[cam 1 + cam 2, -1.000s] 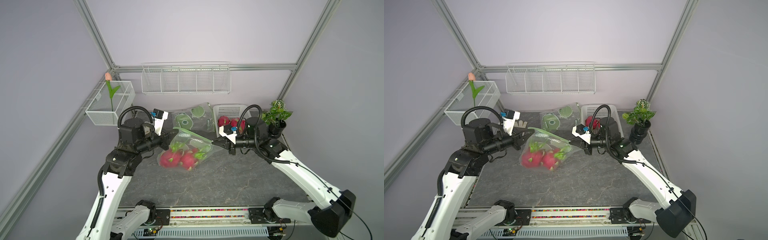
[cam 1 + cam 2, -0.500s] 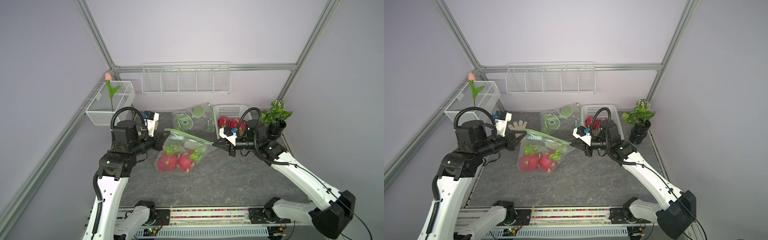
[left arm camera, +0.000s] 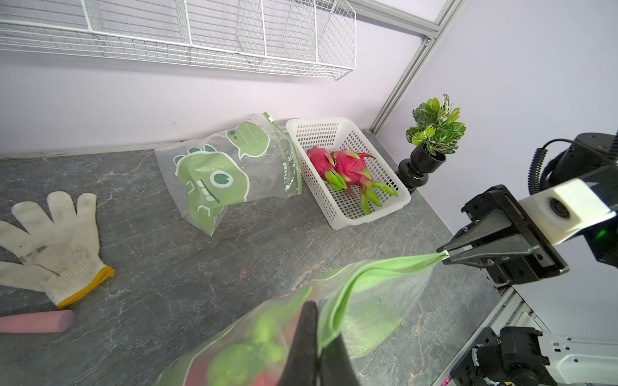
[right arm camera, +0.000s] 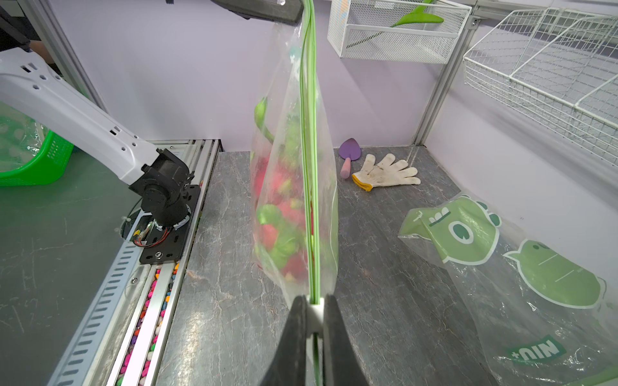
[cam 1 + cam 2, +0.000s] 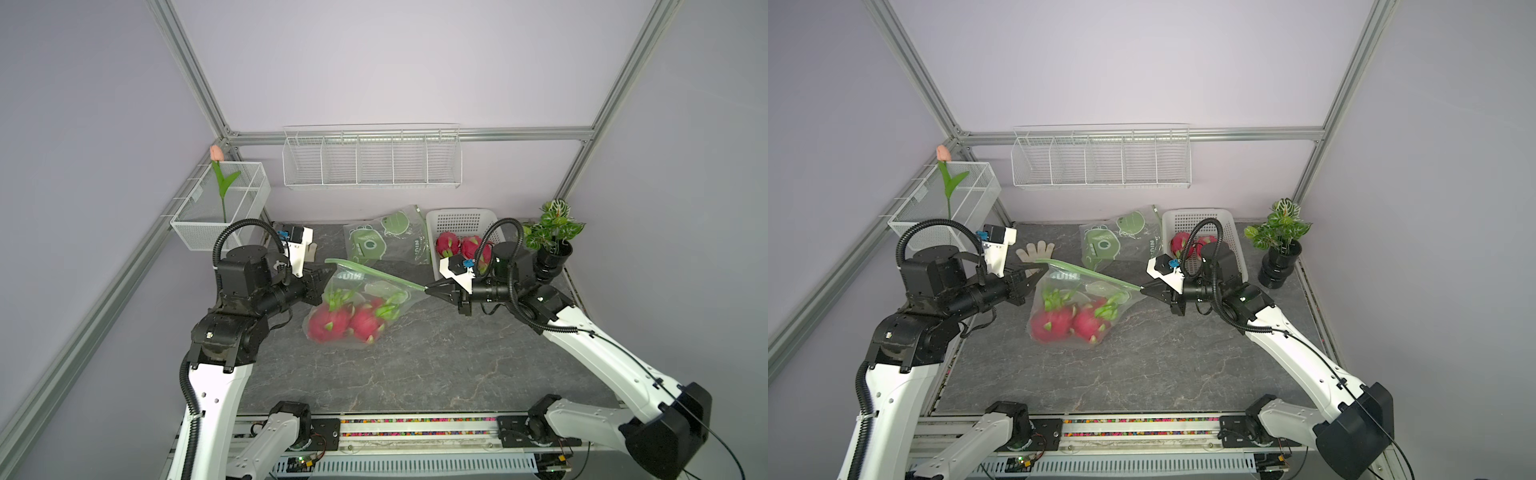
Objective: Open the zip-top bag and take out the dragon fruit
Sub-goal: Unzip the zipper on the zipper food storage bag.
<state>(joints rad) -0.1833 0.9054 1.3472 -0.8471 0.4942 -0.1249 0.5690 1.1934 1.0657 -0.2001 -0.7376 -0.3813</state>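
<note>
A clear zip-top bag [image 5: 376,291] [image 5: 1088,293] hangs stretched between my two grippers, its green zip strip [image 5: 374,273] taut. Two magenta dragon fruit [image 5: 330,323] [image 5: 1052,326] with green scales sag in its bottom, well above the tabletop. My left gripper [image 5: 330,274] [image 5: 1040,275] [image 3: 317,320] is shut on the strip's left end. At the right end, my right gripper [image 5: 426,288] [image 5: 1142,288] [image 4: 314,300] is shut on the white slider [image 4: 315,312]. In the right wrist view the strip's two sides run close together.
A white basket [image 5: 461,218] at the back right holds two more dragon fruit [image 5: 448,243]. An empty dinosaur-print bag [image 5: 386,241] lies beside it, a potted plant [image 5: 555,232] further right. A glove [image 5: 1036,251] and trowel [image 4: 349,157] lie back left.
My left arm has drawn back to the left with the strip's end, stretching the strip out straight. The bag and fruit shifted left with it. The right gripper barely moved.
</note>
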